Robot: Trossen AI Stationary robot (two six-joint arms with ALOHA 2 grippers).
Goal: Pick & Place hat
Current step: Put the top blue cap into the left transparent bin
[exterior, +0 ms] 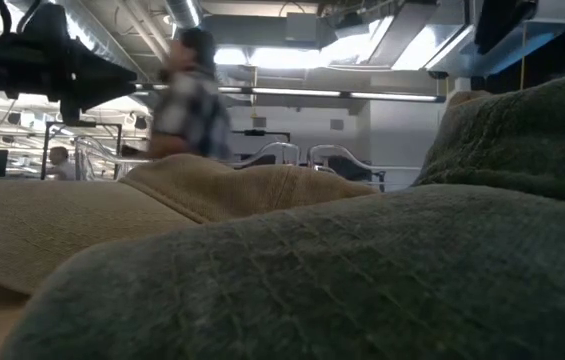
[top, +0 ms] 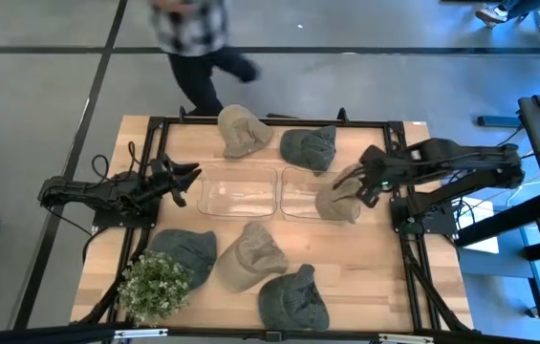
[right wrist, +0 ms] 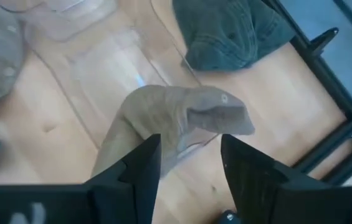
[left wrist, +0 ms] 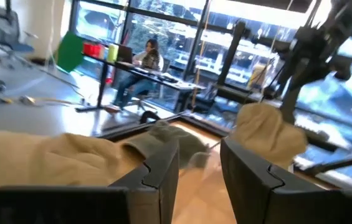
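Observation:
Several tan and green hats lie on the wooden table. My right gripper (top: 363, 183) (right wrist: 188, 146) is part open above a tan hat (top: 338, 199) over the right edge of the right clear bin (top: 300, 194). In the left wrist view this tan hat (left wrist: 266, 134) is below the right arm. My left gripper (top: 191, 177) (left wrist: 197, 152) waits open, level with the left clear bin's (top: 236, 191) left side, touching nothing. My right gripper has no cloth between its two fingers, coming from above and slanting toward the table's left. The crown with its top button (right wrist: 224, 98) shows past the fingers. The hat is below; I cannot tell whether its lower end touches the bin.
Other hats: tan (top: 246, 129) and green (top: 308, 148) near the far edge, green (top: 183, 250), tan (top: 250, 256) and green (top: 293, 298) near the front. A potted plant (top: 155, 285) stands at the near left corner. A person (top: 193, 38) walks beyond the far edge.

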